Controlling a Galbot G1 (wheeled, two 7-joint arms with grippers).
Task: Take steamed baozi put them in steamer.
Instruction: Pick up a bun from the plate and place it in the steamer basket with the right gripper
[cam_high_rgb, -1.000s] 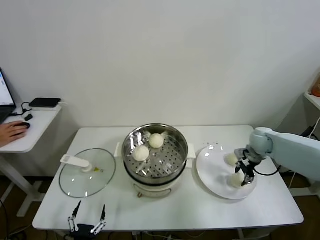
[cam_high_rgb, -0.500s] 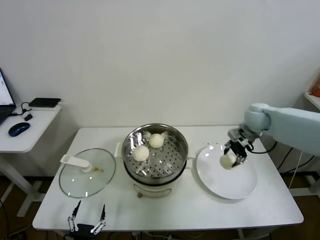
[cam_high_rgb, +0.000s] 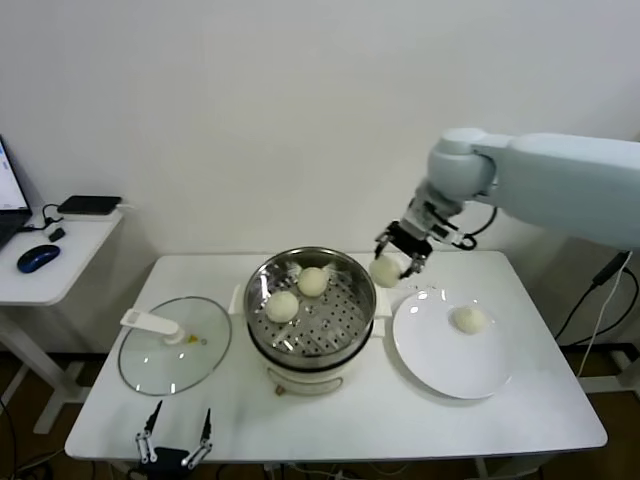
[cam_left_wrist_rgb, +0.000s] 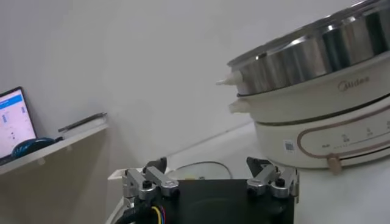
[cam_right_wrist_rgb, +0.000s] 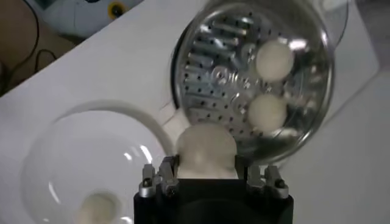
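At upper right of the head view, the right gripper (cam_high_rgb: 398, 252) clenches a baozi (cam_high_rgb: 385, 271) in the air, just right of the steamer (cam_high_rgb: 311, 300) rim. Two buns sit inside; one lies on the plate (cam_high_rgb: 452, 345). The left gripper (cam_high_rgb: 176, 435) hangs spread at bottom left.

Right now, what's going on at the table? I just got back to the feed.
The right gripper is shut on a baozi and holds it in the air just beside the steamer's right rim, between the steamer and the white plate. Two baozi already sit on the perforated tray inside the steamer, and one more lies on the plate. The left gripper is parked low at the table's front edge, fingers open, holding nothing. The glass lid lies on the table left of the steamer.
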